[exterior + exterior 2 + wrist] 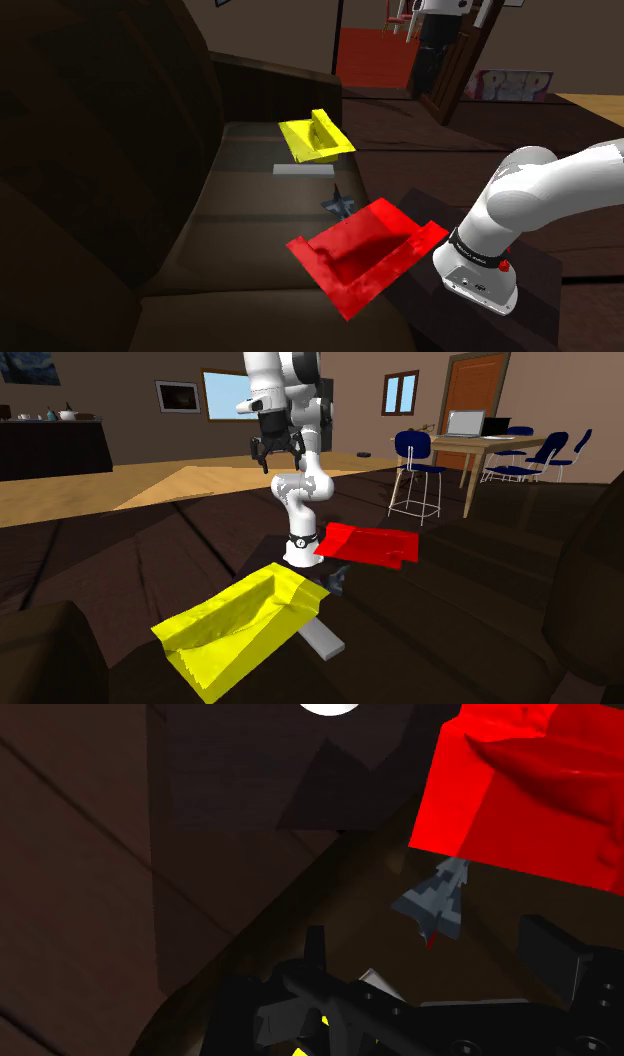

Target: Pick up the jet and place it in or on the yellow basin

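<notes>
On the brown sofa seat, between two basins: the jet. Small, flat, slate grey, blocky in its facets. Swept wings, pointed nose, a speck of red at the tail. Lies flat on the cushion. Nose is right at the edge of the red basin; cannot tell whether they touch. Tail points back toward me in the wrist view.

Yellow basin sits further along the seat, well apart from the jet. Its walls are crumpled and it is open at the top. A pale grey flat slab lies just beside it, on the side facing the jet.

My hand hangs high above the seat, arm folded up over its base. Released: black fingers stand apart, nothing between them. The jet shows far below in the gap.

Stand is close to the red basin, on the shoulder view's right.
</notes>
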Controlling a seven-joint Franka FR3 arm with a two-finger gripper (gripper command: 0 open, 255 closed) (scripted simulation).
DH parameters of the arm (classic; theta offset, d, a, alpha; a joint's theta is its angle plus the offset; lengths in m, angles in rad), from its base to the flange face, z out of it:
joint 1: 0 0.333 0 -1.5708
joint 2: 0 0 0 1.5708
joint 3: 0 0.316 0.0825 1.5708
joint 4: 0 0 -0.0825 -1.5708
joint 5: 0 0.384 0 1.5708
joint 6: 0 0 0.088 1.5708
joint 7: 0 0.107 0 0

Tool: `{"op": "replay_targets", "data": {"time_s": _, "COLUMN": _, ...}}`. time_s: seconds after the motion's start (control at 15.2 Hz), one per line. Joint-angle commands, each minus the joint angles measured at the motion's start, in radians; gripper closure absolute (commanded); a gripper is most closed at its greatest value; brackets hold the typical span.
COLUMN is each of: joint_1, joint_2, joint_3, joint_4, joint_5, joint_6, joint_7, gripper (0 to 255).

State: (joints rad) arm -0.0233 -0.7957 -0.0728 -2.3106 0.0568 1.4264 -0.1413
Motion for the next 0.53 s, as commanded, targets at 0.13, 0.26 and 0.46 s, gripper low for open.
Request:
{"op": "replay_targets", "data": {"time_s": 0.13, "joint_1": -0.004, "joint_2": -0.039, "joint_3": 0.024, "joint_4": -0.086, "joint_5": 0.024, "joint_6": 0.060, "joint_7": 0.041, "gripper": 0}}
{"op": "replay_targets", "data": {"time_s": 0.26, "joint_1": -0.006, "joint_2": -0.072, "joint_3": 0.049, "joint_4": -0.167, "joint_5": 0.050, "joint_6": 0.122, "joint_7": 0.081, "gripper": 0}}
{"op": "replay_targets", "data": {"time_s": 0.46, "joint_1": -0.004, "joint_2": -0.114, "joint_3": 0.091, "joint_4": -0.281, "joint_5": 0.094, "joint_6": 0.218, "joint_7": 0.141, "gripper": 0}}
